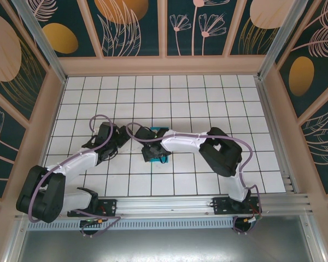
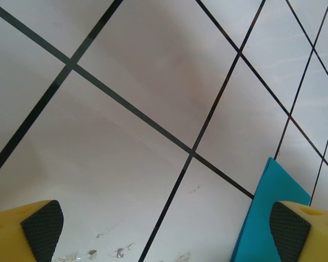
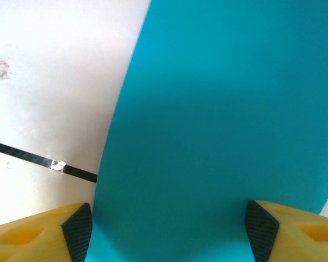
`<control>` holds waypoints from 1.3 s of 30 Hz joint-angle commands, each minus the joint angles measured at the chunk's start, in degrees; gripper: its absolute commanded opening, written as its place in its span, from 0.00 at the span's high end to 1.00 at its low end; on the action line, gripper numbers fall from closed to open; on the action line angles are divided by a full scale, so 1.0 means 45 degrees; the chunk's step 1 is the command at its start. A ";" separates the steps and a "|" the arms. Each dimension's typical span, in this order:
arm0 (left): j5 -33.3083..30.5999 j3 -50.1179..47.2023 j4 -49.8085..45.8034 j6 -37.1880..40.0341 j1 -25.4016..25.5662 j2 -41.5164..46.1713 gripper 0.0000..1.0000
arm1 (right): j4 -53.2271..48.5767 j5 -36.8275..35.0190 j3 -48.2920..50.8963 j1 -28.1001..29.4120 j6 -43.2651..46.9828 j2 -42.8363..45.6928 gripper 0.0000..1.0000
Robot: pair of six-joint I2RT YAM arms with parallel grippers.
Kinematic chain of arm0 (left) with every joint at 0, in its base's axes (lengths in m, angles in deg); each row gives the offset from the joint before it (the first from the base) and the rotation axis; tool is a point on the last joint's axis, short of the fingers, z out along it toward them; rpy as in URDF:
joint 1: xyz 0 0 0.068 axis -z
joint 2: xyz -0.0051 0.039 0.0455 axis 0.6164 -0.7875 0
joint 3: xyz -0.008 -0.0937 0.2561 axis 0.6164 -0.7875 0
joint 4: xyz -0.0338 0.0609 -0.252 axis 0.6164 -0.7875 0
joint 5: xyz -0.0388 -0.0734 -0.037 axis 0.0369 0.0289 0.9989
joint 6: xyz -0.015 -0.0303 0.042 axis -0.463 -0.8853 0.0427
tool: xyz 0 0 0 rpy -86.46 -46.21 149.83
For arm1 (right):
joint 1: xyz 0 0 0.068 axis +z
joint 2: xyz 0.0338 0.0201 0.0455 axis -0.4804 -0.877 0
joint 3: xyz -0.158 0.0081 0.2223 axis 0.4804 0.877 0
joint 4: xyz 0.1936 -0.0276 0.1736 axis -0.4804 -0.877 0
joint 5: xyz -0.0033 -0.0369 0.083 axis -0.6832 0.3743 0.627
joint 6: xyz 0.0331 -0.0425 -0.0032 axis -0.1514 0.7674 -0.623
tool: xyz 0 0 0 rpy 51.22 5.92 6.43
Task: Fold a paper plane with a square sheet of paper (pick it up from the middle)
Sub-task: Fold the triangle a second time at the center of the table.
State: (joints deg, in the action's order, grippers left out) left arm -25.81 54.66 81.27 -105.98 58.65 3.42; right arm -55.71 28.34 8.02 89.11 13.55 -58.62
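The teal square sheet of paper (image 1: 160, 131) lies on the white tiled floor near the middle, mostly covered by my right gripper (image 1: 153, 152). In the right wrist view the paper (image 3: 224, 109) spreads across the space between the two pads, its left edge bowed. My right gripper (image 3: 169, 229) is open wide just above or on it; I cannot tell whether the pads touch it. My left gripper (image 1: 112, 141) sits left of the sheet. In its wrist view the left gripper (image 2: 164, 229) is open over bare tiles, and a corner of the paper (image 2: 273, 188) shows by its right finger.
The floor (image 1: 208, 93) is white with a black grid, boxed in by patterned walls (image 1: 136, 27). An aluminium rail (image 1: 169, 204) runs along the near edge by the arm bases. Small scuff marks (image 2: 117, 252) dot the tile under the left gripper.
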 commanded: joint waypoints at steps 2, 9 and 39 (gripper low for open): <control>0.0312 -0.0123 0.0290 0.0264 -0.0095 -0.0131 0.02 | 0.0235 0.0757 0.1049 -0.0357 0.0056 -0.0020 0.31; 0.1099 -0.0092 0.0617 0.0557 -0.0087 -0.0259 0.02 | 0.1276 0.2178 0.1914 -0.1015 0.0501 0.0644 0.31; 0.2757 -0.0178 0.1712 0.1200 -0.0086 -0.0647 0.01 | 0.1411 0.2581 0.2682 -0.2041 0.1303 0.0700 0.23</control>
State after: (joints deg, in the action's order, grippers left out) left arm -14.16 54.50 87.81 -101.87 58.65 0.84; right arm -43.99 48.18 18.56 80.07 18.07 -51.78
